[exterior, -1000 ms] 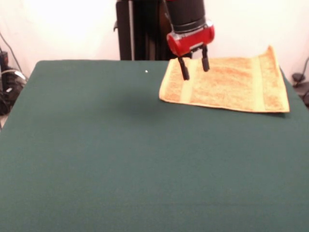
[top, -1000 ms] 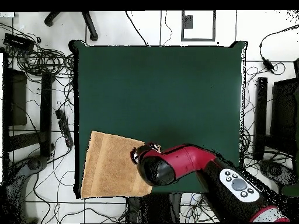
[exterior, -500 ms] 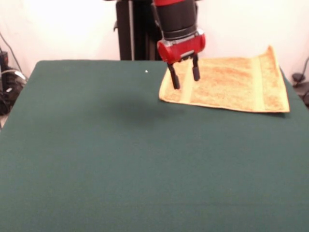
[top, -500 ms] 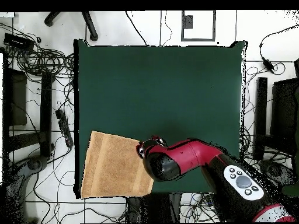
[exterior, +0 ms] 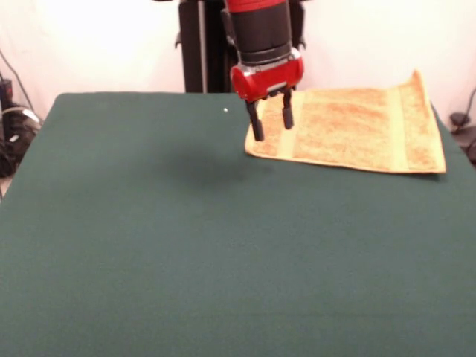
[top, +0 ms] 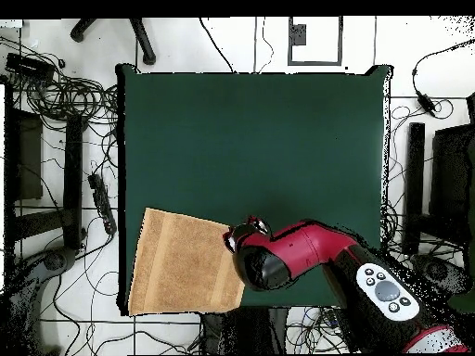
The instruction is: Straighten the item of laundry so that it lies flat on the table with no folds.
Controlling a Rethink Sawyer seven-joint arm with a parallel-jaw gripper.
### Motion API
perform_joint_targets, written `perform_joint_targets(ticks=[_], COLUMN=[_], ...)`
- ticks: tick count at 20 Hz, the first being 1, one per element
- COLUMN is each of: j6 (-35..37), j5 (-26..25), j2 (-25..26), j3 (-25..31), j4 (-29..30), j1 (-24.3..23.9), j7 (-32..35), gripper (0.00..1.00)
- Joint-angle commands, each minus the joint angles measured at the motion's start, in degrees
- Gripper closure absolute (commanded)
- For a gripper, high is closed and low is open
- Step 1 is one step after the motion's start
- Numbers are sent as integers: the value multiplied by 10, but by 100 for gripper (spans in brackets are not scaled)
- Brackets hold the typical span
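While the towel (exterior: 349,130) lies spread and unheld, the gripper (exterior: 271,123) slides off its edge toward open cloth.

Over the last second the gripper has drifted from above the towel's banded end to that end's very edge; its jaws hang apart, empty, clear of the fabric. Nothing about the towel has shifted, and its far-right corner still stands turned up in the front view, so the straightening isn't finished. Seen from the front, the towel sits at about two o'clock on the table (exterior: 186,253), its far-right corner running past the table's edge. From nine through six o'clock the green surface lies bare, ample room for withdrawing.
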Motion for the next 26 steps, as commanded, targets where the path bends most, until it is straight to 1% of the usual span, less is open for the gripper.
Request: perform_joint_targets(ticks=[1, 5, 7, 12, 15, 20, 26], j6=[36, 38, 26, 7, -19, -62, -99], j5=[-55, -66, -78, -88, -97, -104, -95], j2=[4, 13, 23, 39, 53, 91, 133], j3=[-22, -40, -53, -79, -104, -146, -175], j4=[-39, -40, -43, -42, -46, -65, -83], j1=[39, 50, 59, 77, 99, 133, 153], j7=[-24, -10, 1, 23, 51, 80, 84], gripper=[0, 0, 0, 0, 0, 0, 0])
